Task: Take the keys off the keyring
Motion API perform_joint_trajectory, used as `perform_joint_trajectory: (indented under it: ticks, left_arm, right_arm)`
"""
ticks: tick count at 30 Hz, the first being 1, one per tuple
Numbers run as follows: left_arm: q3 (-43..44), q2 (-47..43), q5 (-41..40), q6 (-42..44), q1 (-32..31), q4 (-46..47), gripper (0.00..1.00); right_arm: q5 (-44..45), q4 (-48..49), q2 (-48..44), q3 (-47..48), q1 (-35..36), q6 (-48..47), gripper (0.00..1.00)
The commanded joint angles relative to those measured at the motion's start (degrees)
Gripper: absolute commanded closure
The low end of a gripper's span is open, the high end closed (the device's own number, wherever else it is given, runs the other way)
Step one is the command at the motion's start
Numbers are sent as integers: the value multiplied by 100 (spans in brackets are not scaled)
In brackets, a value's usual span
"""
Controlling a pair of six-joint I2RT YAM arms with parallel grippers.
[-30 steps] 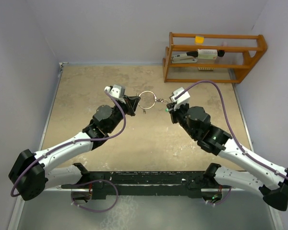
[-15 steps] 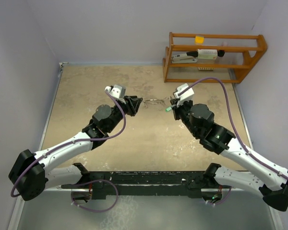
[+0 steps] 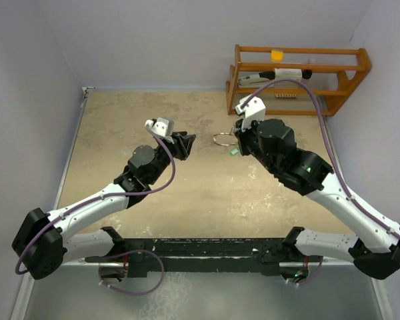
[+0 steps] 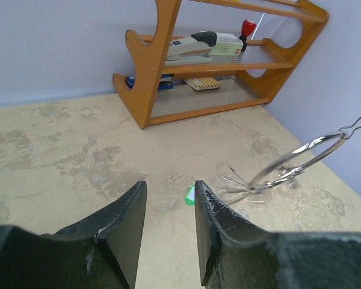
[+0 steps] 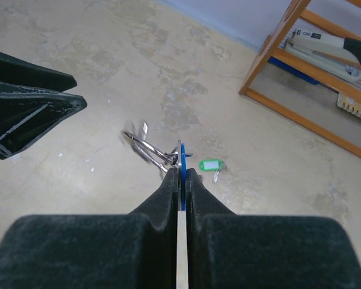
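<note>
The left hand [image 3: 185, 143] has been opened — fingers spread, nothing between them. The keyring [image 3: 223, 139], now released, has been drawn rightward — hung from the blue key [image 5: 182, 158] pinched in the right hand [image 5: 180, 173]. The green key [image 3: 233, 151] lies on the surface [image 3: 120, 127] nearby.

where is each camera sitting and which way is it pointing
top external: above and behind the robot, looking down on the table; both arms show whole, left gripper open, right gripper shut.
left wrist: on the left arm, facing the rack; its own fingers at the bottom.
right wrist: on the right arm, looking down past its shut fingers, clamped on the blue key; the left gripper at left.
shared: both wrist views show the keyring and green key.
</note>
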Motion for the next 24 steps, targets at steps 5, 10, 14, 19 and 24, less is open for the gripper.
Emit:
perform_joint_trajectory:
  ticks: [5, 10, 14, 19, 24]
  left_arm:
    - [254, 112, 868, 229, 38, 587, 67]
    - [250, 78, 1259, 308, 38, 796, 66]
    - [145, 18, 1439, 319, 38, 1060, 63]
    - [-115, 130, 1942, 270, 30, 1786, 52]
    - [-451, 372, 2412, 232, 29, 2701, 48]
  right_arm:
    - [-879, -1769, 583, 1224, -10, 395, 100]
    - [-1047, -2246, 889, 1584, -9, 311, 100]
    - [-1062, -2248, 896, 1543, -9, 275, 100]
    - [-1056, -2032, 822, 1393, -3, 262, 100]
    - [-1142, -1931, 789, 1319, -8, 252, 100]
